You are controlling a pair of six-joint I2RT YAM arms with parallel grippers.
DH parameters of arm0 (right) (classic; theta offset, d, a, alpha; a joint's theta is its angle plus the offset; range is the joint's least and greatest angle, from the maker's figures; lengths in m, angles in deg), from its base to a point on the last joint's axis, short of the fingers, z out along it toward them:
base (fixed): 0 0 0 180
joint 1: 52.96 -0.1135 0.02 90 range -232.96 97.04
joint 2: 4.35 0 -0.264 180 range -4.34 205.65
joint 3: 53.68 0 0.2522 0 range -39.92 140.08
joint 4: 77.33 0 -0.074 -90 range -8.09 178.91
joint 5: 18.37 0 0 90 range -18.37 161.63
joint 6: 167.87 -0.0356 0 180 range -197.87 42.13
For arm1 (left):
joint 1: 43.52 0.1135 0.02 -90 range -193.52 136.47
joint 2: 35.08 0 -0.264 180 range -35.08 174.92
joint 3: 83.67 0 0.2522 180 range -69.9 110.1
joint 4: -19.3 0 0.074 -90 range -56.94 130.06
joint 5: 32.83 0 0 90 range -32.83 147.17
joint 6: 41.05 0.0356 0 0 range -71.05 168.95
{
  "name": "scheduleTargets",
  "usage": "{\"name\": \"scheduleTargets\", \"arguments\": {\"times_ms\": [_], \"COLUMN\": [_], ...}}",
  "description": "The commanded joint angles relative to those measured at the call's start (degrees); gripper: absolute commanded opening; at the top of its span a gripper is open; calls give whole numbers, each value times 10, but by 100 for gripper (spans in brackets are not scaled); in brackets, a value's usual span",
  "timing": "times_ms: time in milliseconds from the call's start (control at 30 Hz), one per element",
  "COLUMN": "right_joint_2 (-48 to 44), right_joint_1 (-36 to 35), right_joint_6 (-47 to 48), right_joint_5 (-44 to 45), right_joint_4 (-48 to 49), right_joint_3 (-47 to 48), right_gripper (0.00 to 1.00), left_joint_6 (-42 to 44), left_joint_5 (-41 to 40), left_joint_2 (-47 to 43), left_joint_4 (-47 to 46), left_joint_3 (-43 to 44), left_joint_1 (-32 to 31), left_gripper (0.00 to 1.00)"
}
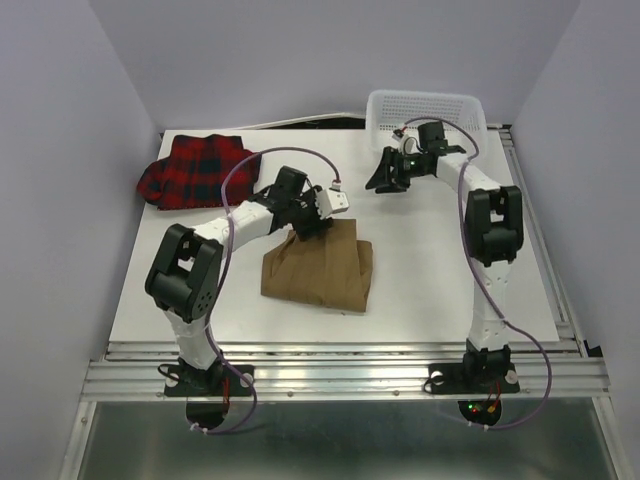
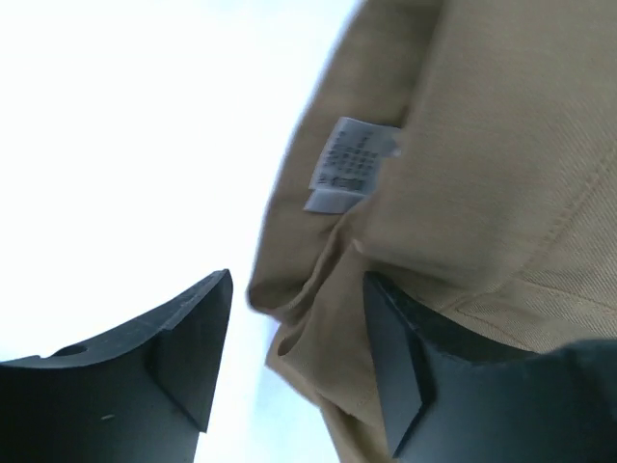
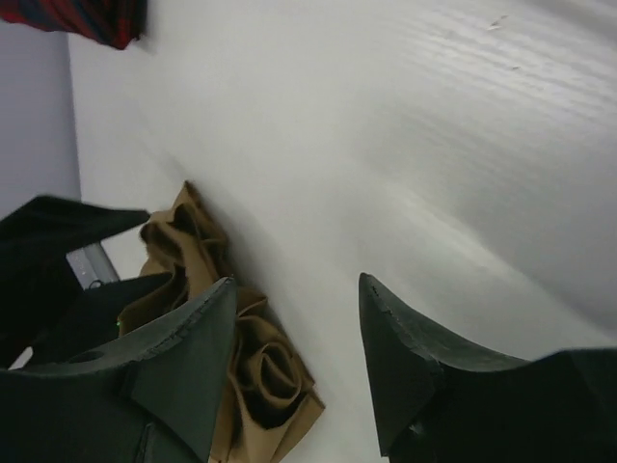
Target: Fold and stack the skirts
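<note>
The tan skirt (image 1: 320,275) at frame centre is straddled at its upper edge by the parted left jaws, while the right jaws are held apart over the bench (image 1: 430,270).

The tan-brown skirt (image 1: 318,270) lies folded near the middle of the white counter (image 1: 450,285). The left claw (image 1: 312,228) is at the skirt's far edge; contact cannot be judged. The red-and-black plaid skirt (image 1: 195,170) lies rumpled at the far left corner. The right claw (image 1: 385,180) points mostly left near the white mesh basket (image 1: 428,112).
</note>
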Motion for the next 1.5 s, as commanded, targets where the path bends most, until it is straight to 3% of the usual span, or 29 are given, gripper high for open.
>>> {"name": "scheduleTargets", "arguments": {"times_ms": [0,167,267,333,500,633,900,1133,1333,1400,1433,1467], "right_joint_2": [-162,-294,-351,-373,-374,-343,-247,-171,-198,-217,-224,-246], "right_joint_1": [-20,-20,-45,-76,-140,-164,-164,-131,-125,-125,-125,-125], "right_joint_6": [25,-37,-79,-87,-44,-63,-15,49,110,129,126,125], "right_joint_5": [-110,-162,-196,-202,-182,-171,-36,129,133,112,96,94], "right_joint_4": [34,131,189,209,164,166,186,157,126,91,79,63], "right_joint_3": [-62,-186,-258,-296,-337,-377,-412,-379,-351,-319,-308,-298], "right_gripper": [59,57,56,56,52,50,47,44,44,47,48,50], "left_joint_6": [-52,-128,-189,-232,-357,-477,-601,-560,-529,-501,-489,-477], "left_joint_5": [51,65,88,131,287,349,321,232,216,205,196,182], "left_joint_2": [-40,-88,-133,-162,-203,-199,-72,57,10,-47,-69,-92], "left_joint_4": [81,143,149,154,103,-17,-144,-104,-88,-77,-62,-53], "left_joint_3": [98,151,145,135,31,-64,-120,-26,16,17,17,15], "left_joint_1": [22,46,73,82,98,99,114,138,138,139,139,140], "left_gripper": [70,78,94,94,81,61,41,20,24,36,50,58]}}
